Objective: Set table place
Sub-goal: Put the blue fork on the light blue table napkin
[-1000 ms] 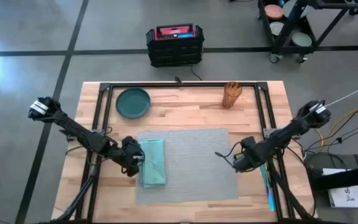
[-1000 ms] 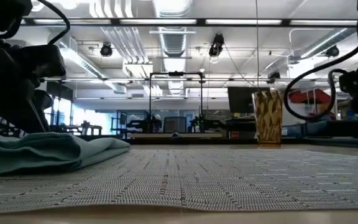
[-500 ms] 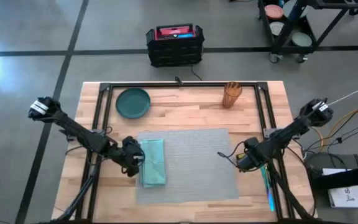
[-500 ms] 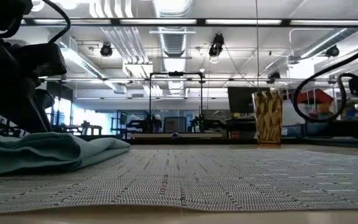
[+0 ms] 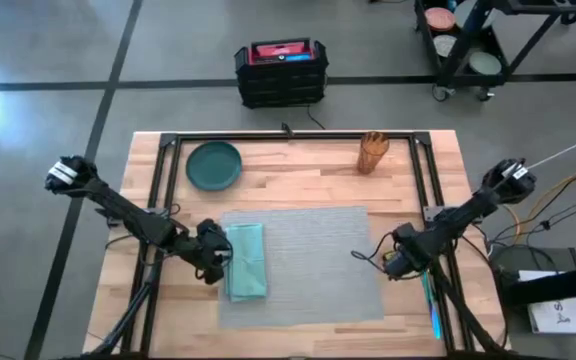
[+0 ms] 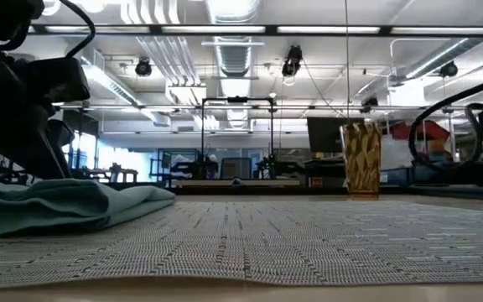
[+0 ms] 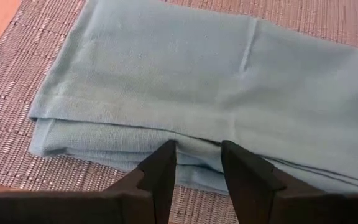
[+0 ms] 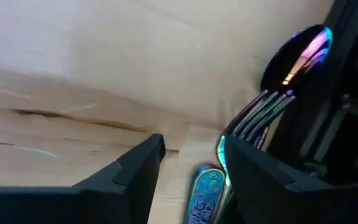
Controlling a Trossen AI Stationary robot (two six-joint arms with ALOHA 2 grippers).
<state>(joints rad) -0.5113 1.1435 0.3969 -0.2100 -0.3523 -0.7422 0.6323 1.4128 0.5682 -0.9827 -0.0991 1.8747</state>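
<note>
From above, the grey placemat (image 5: 301, 265) is seen on the table (image 5: 298, 180) toward its front edge, a teal napkin (image 5: 247, 261) on its left part. The left gripper (image 5: 222, 262) is held at the napkin's left edge, and in its wrist view its fingers (image 7: 160, 177) are parted narrowly over the napkin's folded edge (image 7: 135, 146). The right gripper (image 5: 389, 262) is held near the table's right edge, and in its wrist view it gapes open beside iridescent cutlery (image 8: 253, 118).

The left arm reaches in from the table's left edge, its left gripper (image 5: 218, 262) held low with the fingers (image 7: 160, 171) a small gap apart, tips at a folded cloth's edge. The right arm angles in from the right side, its right gripper (image 5: 386, 262) low, fingers (image 8: 138, 163) parted.
</note>
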